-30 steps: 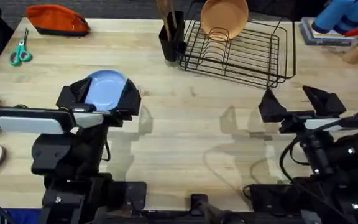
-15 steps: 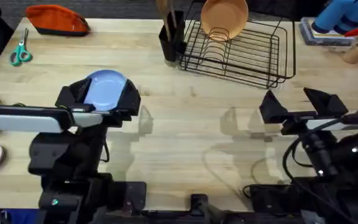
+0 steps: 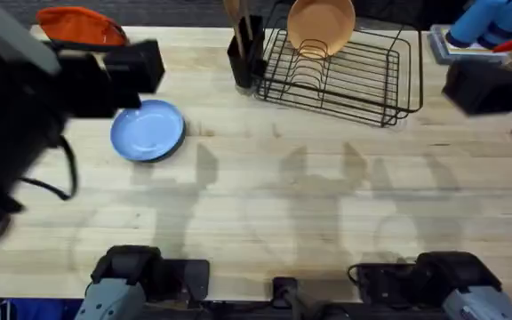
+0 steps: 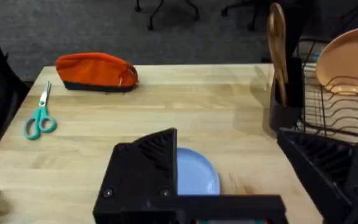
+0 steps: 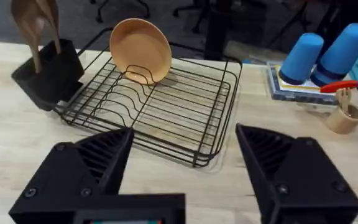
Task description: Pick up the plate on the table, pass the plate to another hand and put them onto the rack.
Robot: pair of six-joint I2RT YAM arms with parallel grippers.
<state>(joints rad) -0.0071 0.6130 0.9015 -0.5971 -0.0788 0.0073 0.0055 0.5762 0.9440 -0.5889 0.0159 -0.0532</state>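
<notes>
Lying flat on the pale plank-grained wooden table point(image 3: 265, 196), the round glossy light-blue plate point(image 3: 148, 131) sits toward the left, free of both claws. The left gripper point(image 4: 238, 171) hangs above it, angular black fingers spread apart and empty. The right gripper point(image 5: 182, 174), likewise released, faces the black wire rack point(image 5: 160, 112), where an orange-tan round dish point(image 5: 140, 51) stands upright.

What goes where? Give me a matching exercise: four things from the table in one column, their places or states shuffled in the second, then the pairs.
1. plate
2. orange-tan dish
3. scissors
4. left claw

A. upright in the rack
B. open above the plate
C. flat on the table
D. beside the orange pouch

Pairs: 1-C, 2-A, 3-D, 4-B
</notes>
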